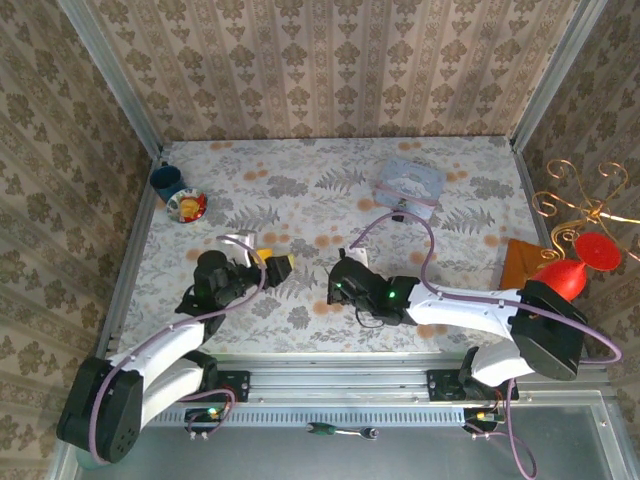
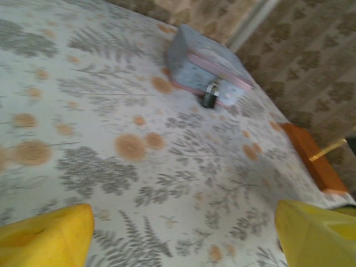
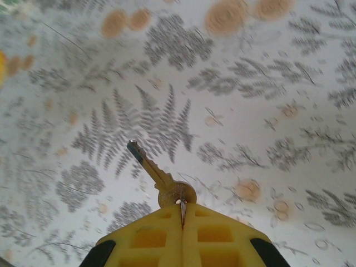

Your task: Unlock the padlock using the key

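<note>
Just right of centre on the table (image 1: 300,200), near the back wall: clear bluish box (image 1: 412,180) with a pink strip along its lid edge. The padlock (image 2: 209,99) sits at the box's front face, touching it. It is upright, with a small black body and a thin silver shackle on top. From above it's just a dark speck in front of the box.

Right gripper (image 3: 182,207): yellow fingers pressed fully together, pinching the round head of the key (image 3: 158,173). The key is brass-coloured. Its blade sticks out ahead of the fingertips, angled up-left in the wrist view, over the fern print of the cloth. Can't tell whether the tip touches the table. The top view puts this gripper mid-table, well apart from the padlock, with the box further back and to the right.

Left gripper (image 2: 181,239): fingers (image 2: 47,239) spread wide, one at each lower corner of its wrist view, with bare cloth between them and nothing held. From above it's left of centre, near the right gripper, tips toward it.

Writing: any markings on key or padlock are too small and blurred to read.

Other items: blue cup (image 1: 165,180) and small plate (image 1: 187,206) at back left, just beside each other. Orange block (image 1: 520,265) at the right edge, with a red object (image 1: 575,268) beside it.
</note>
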### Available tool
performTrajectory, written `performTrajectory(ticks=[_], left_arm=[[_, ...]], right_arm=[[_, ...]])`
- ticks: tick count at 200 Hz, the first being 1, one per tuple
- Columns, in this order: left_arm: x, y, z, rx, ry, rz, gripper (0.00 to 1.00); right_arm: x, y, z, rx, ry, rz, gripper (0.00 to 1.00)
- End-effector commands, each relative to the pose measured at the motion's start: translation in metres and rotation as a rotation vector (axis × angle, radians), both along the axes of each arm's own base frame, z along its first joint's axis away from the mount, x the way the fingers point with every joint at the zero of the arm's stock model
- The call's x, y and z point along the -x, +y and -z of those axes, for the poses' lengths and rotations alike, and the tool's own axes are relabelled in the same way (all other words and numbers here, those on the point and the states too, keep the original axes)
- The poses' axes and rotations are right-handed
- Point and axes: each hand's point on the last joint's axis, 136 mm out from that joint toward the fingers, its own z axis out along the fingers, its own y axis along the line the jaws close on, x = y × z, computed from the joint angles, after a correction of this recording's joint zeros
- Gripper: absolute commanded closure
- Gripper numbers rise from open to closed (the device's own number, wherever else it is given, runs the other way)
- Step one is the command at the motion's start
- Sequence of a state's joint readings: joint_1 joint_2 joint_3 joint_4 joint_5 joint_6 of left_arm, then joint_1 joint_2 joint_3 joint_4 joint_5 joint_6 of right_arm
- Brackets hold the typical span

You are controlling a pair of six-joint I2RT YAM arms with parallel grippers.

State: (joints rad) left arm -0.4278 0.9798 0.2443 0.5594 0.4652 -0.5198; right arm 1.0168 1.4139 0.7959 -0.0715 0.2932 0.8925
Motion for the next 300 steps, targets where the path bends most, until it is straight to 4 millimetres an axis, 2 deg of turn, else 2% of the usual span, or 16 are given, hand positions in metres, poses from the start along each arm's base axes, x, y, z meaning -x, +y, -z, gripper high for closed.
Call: performTrajectory(ticks=[1,23,36,53,134,138,152,184,265,300], left_arm=[[0.017,-0.027,-0.025,0.057,-0.09,0.168,0.16],[0.035,-0.048,-0.032,0.083,-0.098,0.307,0.27],[0.04,-0.054,-0.036,0.094,-0.1,0.354,0.37],[0.043,-0.058,-0.037,0.098,-0.098,0.379,0.42],[0.042,-0.065,-0.037,0.112,-0.062,0.385,0.49],[0.041,-0.065,-0.037,0.113,-0.06,0.381,0.5],[0.04,-0.065,-0.037,0.116,-0.054,0.374,0.52],[0.037,-0.064,-0.037,0.117,-0.044,0.355,0.58],[0.028,-0.06,-0.027,0.071,-0.008,0.307,0.76],[0.026,-0.06,-0.024,0.061,0.005,0.3,0.77]], right_arm=[[-0.011,0.004,-0.027,-0.051,-0.109,-0.003,1.0],[-0.011,0.009,-0.035,-0.071,-0.129,-0.026,1.0],[-0.011,0.012,-0.036,-0.078,-0.134,-0.038,1.0],[-0.009,0.018,-0.039,-0.101,-0.143,-0.058,1.0],[-0.003,0.035,-0.05,-0.136,-0.165,-0.112,1.0],[-0.003,0.037,-0.04,-0.116,-0.151,-0.117,1.0],[-0.002,0.04,-0.038,-0.111,-0.148,-0.126,1.0],[-0.002,0.04,-0.033,-0.09,-0.145,-0.118,1.0],[-0.001,0.044,-0.038,-0.105,-0.157,-0.12,1.0],[-0.001,0.043,-0.038,-0.1,-0.163,-0.115,1.0]])
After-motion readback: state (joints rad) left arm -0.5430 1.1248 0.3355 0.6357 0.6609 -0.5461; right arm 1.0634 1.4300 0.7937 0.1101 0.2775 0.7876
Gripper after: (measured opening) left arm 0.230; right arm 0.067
